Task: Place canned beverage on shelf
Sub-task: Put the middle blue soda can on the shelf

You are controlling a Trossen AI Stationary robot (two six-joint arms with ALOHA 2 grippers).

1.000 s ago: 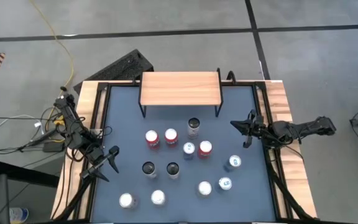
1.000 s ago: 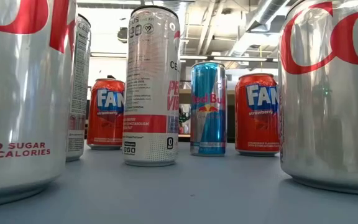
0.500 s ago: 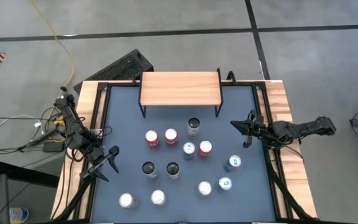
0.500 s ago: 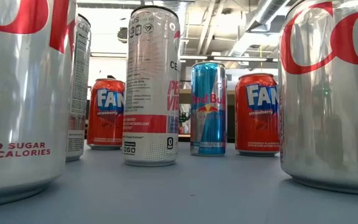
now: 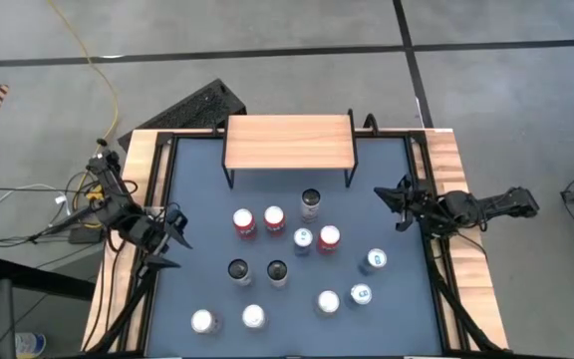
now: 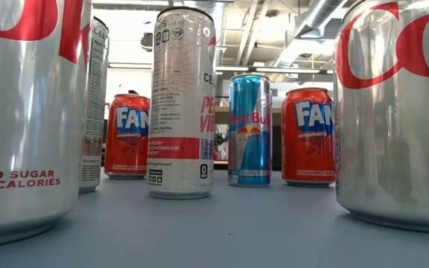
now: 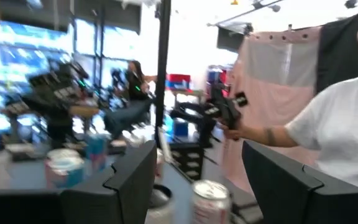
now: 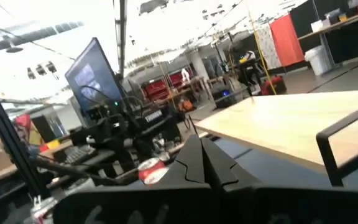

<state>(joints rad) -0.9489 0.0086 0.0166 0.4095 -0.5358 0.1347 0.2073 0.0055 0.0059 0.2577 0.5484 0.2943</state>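
The shelf, a light wooden top on thin black legs, stands at the table's far middle with nothing on top; it also shows in the right wrist view. Several cans stand upright on the blue-grey table top in front of it: red ones, a tall silver one, a blue one and white-topped ones. My left gripper is open and empty at the table's left side, left of the cans. My right gripper is shut and empty at the right side, near the shelf's right end.
The low view looks across the table between two large silver cans at red cans, a blue can and a tall white can. A person in a white shirt stands beyond the table.
My left gripper has moved toward the table's far edge, staying open. My right gripper has risen slightly. The cans and the shelf have stayed in place.
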